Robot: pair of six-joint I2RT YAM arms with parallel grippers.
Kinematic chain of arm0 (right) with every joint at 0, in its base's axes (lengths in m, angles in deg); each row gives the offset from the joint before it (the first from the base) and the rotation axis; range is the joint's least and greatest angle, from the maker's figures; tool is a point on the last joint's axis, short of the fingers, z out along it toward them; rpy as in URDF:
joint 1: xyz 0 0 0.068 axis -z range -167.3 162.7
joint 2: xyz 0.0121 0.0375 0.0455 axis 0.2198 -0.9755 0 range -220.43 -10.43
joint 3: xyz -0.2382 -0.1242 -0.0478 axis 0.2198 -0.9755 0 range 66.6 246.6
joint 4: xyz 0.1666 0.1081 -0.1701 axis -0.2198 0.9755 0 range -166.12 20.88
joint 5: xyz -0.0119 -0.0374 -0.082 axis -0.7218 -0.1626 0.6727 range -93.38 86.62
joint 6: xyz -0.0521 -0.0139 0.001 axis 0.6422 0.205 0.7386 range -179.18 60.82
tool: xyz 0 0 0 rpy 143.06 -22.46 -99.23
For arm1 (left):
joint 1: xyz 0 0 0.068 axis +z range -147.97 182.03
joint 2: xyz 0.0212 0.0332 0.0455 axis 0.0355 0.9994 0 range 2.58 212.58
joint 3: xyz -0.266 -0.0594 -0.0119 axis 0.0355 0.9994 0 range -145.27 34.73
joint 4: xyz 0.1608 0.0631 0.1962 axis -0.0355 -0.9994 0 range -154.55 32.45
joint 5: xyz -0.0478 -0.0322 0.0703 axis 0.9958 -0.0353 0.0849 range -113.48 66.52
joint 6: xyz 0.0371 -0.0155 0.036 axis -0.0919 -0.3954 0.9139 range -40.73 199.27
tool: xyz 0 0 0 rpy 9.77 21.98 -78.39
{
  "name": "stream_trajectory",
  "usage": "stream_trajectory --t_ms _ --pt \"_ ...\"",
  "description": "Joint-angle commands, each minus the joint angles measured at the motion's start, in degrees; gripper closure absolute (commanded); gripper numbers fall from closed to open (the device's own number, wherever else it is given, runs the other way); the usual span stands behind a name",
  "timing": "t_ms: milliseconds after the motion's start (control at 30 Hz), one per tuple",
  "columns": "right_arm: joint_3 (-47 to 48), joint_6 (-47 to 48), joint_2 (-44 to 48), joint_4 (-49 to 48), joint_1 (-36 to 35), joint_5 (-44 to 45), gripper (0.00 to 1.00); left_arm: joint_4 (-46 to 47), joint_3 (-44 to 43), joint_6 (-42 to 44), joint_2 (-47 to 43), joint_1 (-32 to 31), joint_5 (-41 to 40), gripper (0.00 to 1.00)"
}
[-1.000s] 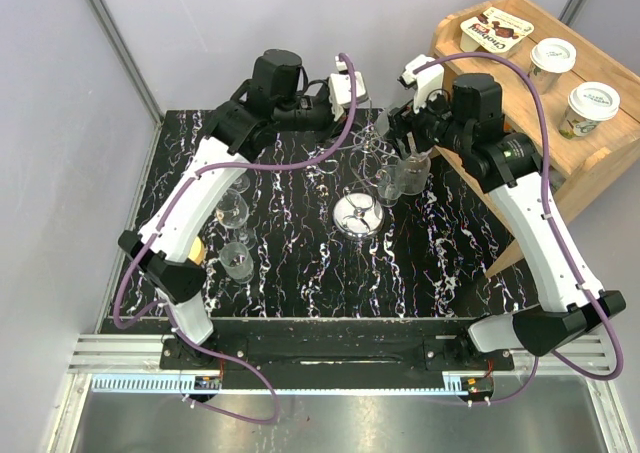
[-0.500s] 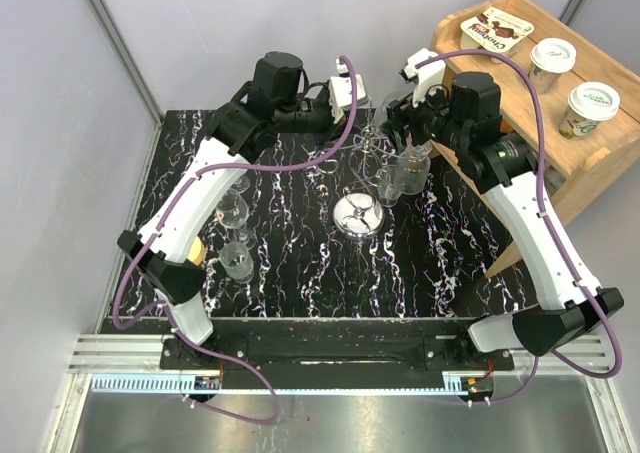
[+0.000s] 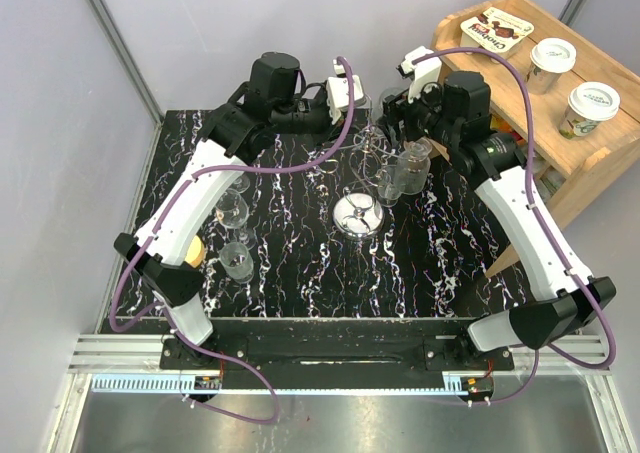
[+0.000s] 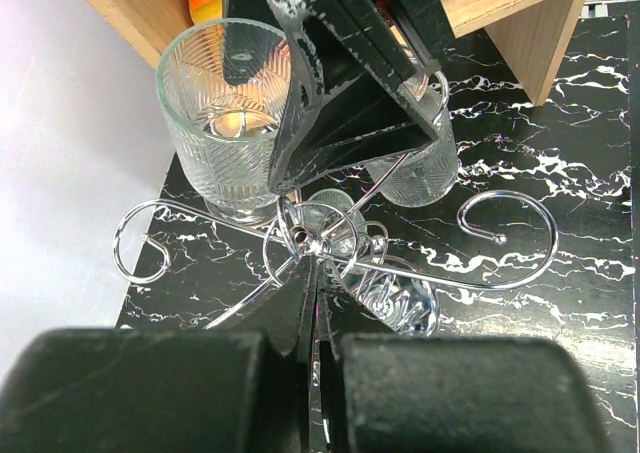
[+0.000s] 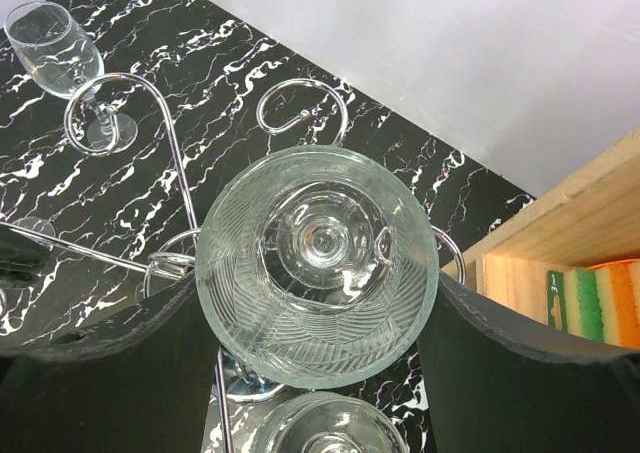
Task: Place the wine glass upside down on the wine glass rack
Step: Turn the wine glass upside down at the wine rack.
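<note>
My right fingers [image 5: 100,373] stand wide, clamped on the bowl of the wine glass [image 5: 318,263]. I hold it over the curled arms of the wine glass rack [image 4: 318,239], toward the far edge of the surface [image 3: 300,263]. My left fingers [image 4: 440,393] are pinched together at the rack's hub.

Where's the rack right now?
Top view: the rack stands mid-table, between the left gripper and the right gripper, which holds a glass beside its arms.
</note>
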State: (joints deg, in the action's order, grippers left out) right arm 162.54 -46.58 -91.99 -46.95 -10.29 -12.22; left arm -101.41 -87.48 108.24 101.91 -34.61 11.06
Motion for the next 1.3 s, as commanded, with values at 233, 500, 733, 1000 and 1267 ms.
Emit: stream_trajectory --t_ms 233,500,733,1000,1267 --pt "6.2 0.0 1.2 -4.9 0.0 1.5 0.88 1.8 0.9 1.0 -3.0 0.1 0.9 1.00" --pt "7.2 0.3 1.3 -4.0 0.0 1.9 0.88 1.8 0.9 1.0 -3.3 0.0 0.9 1.00" --pt "8.4 0.4 1.5 -3.5 0.0 2.2 0.89 1.8 1.2 1.1 -3.1 0.0 0.8 1.00" --pt "14.4 -0.1 0.9 0.2 0.0 1.1 0.89 1.9 -1.5 0.5 -2.7 0.0 1.1 1.00" --pt "16.3 -6.0 2.4 3.1 0.0 -7.5 0.89 4.7 -3.7 -6.0 -2.3 4.0 11.5 0.81"
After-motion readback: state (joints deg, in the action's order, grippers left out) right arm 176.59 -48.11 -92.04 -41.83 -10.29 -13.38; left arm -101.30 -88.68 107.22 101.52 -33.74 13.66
